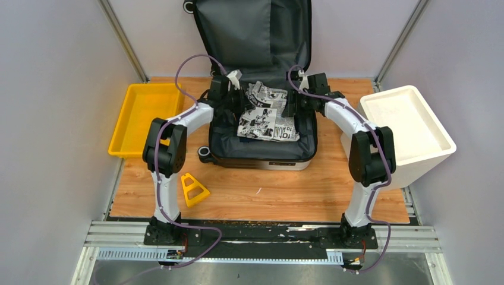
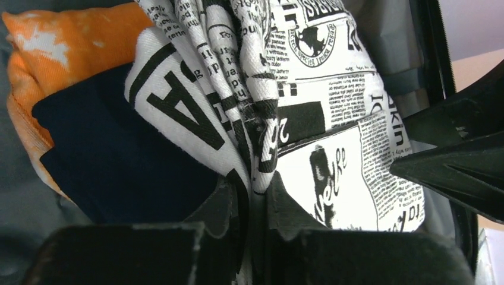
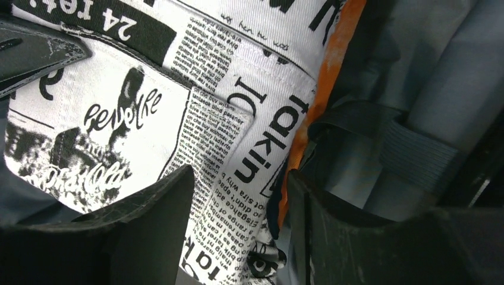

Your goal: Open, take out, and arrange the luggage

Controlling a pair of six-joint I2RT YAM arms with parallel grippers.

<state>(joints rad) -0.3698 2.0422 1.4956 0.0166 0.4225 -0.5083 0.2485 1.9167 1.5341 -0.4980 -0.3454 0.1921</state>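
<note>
black fingertips crowd the bottom of the left wrist view: my left gripper (image 2: 255, 193) is clenched on a bunched fold of the newsprint cloth (image 2: 333, 119), with an orange garment (image 2: 53, 41) and a navy piece (image 2: 107, 154) lying under it. my right gripper (image 3: 241, 184) stands released, fingers straddling the cloth's other edge without pinching it.

to lift well, i judge the right side should close on a full fold of that edge before either arm rises. then both should rise together and level so the cloth comes up without sagging (and without dragging the orange layer along). one pinch alone would likely let it swing and snag the lining.

the luggage (image 1: 261, 161) sits at the middle back of the table between my arms, base flat and lid propped upright against the rear wall. its wheels show on the left, toward the yellow tray (image 1: 139, 119). so i read its long axis as running across the table, wheel end left, open mouth facing up.
</note>
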